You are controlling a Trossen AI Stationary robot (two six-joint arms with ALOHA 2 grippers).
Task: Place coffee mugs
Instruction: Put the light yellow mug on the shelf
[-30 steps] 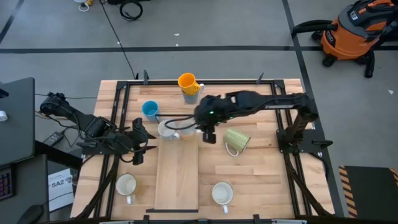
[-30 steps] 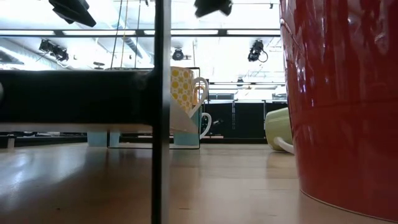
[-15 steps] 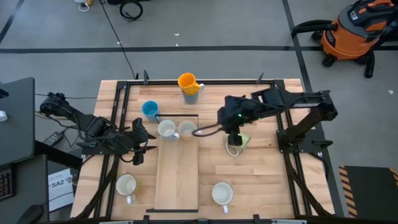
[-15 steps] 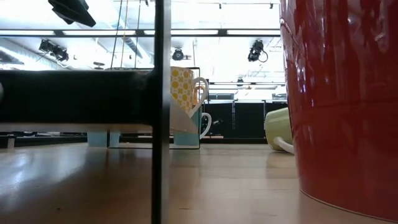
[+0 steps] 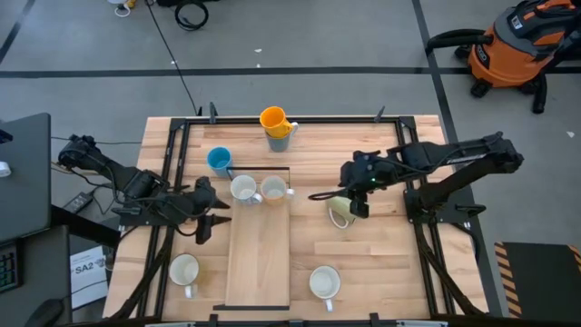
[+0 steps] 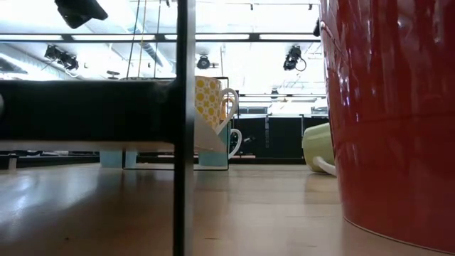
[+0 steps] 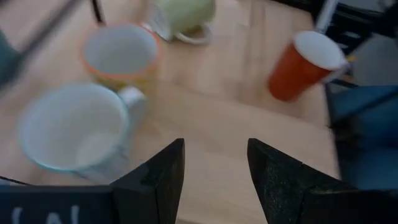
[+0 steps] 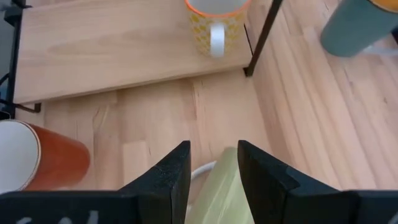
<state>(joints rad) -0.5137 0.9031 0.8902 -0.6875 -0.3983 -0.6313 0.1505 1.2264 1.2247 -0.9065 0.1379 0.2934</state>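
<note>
Two coffee mugs stand at the far end of the wooden board (image 5: 257, 254): a white one (image 5: 242, 188) and a yellow-patterned one (image 8: 212, 23). A pale green mug (image 5: 339, 212) lies on its side on the table, to the right of the board. My right gripper (image 8: 214, 180) hangs open above it, a finger on either side in the right wrist view, touching nothing. Left of the board, my left gripper (image 7: 211, 180) is open and holds nothing. Other mugs on the table are a blue one (image 5: 219, 161), an orange one (image 5: 272, 118) resting on a greyish one (image 5: 281, 138), a white one (image 5: 184, 270) and an orange-red one (image 8: 37, 163).
A black metal frame (image 5: 172, 163) runs around the work area. The orange-red mug (image 6: 394, 114) fills the right side of the low view, close to the camera. The orange-red mug stands between the board and the table's right edge, near the front.
My right gripper has drawn back from the board's far end toward the table's right edge and sunk a little, and now hangs over the pale green mug. The yellow-patterned mug that the arm covered now shows standing on the board. My left gripper has rolled a little in place.
</note>
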